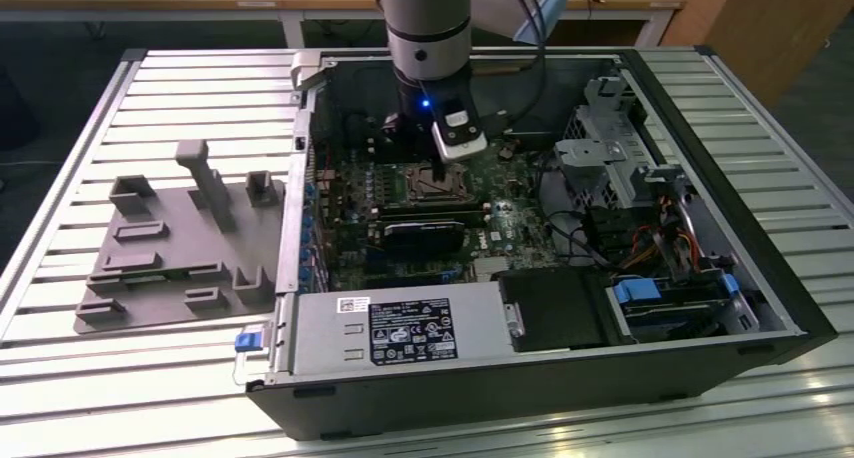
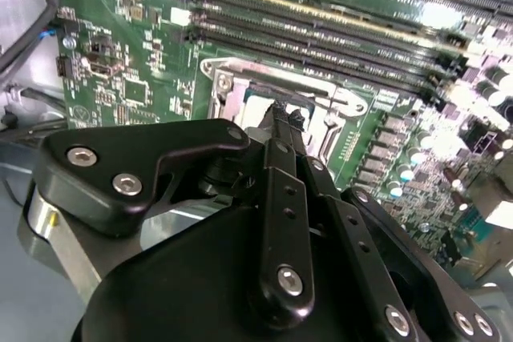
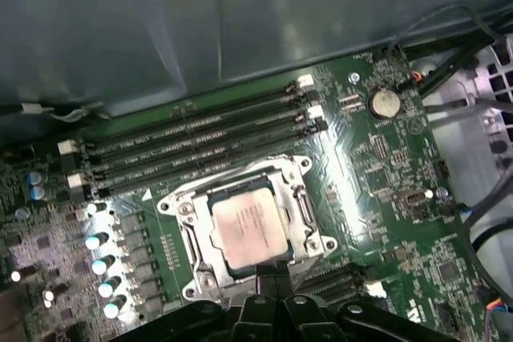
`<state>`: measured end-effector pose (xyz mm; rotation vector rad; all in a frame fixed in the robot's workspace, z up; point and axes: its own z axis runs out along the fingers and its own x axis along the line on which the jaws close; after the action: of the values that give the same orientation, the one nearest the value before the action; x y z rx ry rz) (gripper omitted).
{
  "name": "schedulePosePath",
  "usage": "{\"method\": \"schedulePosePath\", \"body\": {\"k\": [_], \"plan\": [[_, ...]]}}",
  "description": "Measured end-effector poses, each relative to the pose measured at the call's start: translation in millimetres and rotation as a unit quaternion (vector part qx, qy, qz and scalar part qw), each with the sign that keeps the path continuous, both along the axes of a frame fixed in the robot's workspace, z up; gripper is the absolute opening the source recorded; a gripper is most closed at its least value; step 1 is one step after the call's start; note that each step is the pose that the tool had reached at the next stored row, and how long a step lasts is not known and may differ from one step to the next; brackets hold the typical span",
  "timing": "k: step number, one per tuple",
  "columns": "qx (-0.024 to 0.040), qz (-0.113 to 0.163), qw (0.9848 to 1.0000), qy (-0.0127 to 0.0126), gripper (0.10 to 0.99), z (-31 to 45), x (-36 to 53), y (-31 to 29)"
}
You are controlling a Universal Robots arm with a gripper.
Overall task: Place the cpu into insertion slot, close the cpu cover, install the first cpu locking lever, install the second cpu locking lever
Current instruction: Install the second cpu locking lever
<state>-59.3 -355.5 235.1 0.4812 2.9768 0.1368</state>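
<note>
The gripper (image 3: 268,271), fingers pinched together, touches the closed cpu cover (image 3: 300,210) at six o'clock of the seated cpu (image 3: 248,230).

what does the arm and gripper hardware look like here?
Silver-grey cylindrical arm with dark joint bands and a small blue light near the wrist. A white block sits beside the black gripper. In the second wrist view, the gripper has matte black linkage bars with silver screw heads. Dark cables trail off behind.
</note>
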Motion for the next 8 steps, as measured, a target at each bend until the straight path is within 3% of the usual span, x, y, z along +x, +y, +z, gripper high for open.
{"method": "schedulePosePath", "body": {"k": [8], "plan": [[0.0000, 0.000, 1.0000, 0.0013, 0.102, 0.0, 6.2, -6.4]]}}
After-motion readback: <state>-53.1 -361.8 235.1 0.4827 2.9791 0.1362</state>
